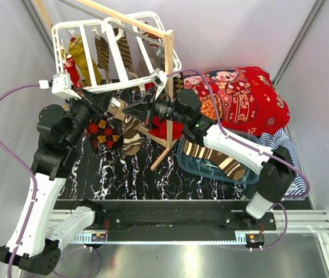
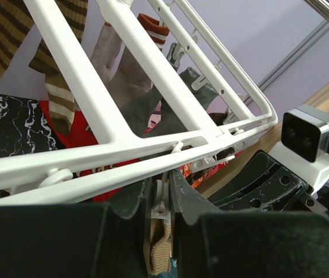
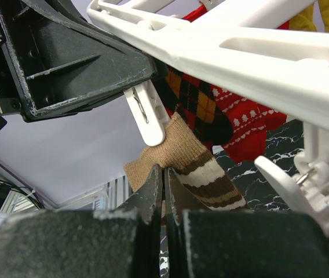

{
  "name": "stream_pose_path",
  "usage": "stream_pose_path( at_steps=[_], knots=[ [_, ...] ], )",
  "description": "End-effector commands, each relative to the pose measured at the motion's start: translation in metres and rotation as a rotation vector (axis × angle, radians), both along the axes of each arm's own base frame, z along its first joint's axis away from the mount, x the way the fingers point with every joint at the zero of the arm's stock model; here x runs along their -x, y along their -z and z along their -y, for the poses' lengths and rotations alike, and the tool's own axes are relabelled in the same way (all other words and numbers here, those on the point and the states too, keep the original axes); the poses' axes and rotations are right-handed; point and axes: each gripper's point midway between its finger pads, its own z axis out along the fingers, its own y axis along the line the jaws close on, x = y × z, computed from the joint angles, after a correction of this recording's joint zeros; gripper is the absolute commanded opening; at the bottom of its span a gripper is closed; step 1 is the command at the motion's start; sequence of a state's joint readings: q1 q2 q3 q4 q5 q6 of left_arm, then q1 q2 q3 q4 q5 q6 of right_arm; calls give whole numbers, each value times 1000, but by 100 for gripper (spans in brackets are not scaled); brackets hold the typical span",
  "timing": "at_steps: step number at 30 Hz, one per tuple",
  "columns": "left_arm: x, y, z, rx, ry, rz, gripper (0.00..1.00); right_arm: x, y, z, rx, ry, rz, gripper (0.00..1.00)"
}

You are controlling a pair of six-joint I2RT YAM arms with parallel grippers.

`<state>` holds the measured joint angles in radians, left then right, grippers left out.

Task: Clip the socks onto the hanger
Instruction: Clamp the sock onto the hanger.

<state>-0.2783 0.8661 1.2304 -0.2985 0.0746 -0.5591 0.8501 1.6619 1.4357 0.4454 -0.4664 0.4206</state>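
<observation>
Left arm [image 1: 44, 174] rises from base, elbow bent, forearm reaching right. Right arm [image 1: 240, 147] folds at elbow, forearm stretched left. Hand tips close together at centre. Left hand [image 2: 165, 200] pinched tight on clip [image 3: 147, 116]. Right hand [image 3: 164, 174] clamped on striped sock [image 3: 208, 176].

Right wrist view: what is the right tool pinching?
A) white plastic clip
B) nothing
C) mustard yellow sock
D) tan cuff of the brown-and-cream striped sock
D: the right tool is shut on the tan cuff of the brown-and-cream striped sock, just under the white plastic clip.
</observation>
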Motion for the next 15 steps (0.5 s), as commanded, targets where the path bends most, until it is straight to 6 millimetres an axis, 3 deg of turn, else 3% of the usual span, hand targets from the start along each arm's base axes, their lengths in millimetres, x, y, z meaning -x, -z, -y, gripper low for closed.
stream_pose_path(
  at_steps=[1,15],
  knots=[
    [3,-17,-2,0,-4,41,12,15,-47,11,-98,-21,77,0],
    [5,-18,3,25,26,39,12,15,-53,4,-111,-36,89,0]
  ],
)
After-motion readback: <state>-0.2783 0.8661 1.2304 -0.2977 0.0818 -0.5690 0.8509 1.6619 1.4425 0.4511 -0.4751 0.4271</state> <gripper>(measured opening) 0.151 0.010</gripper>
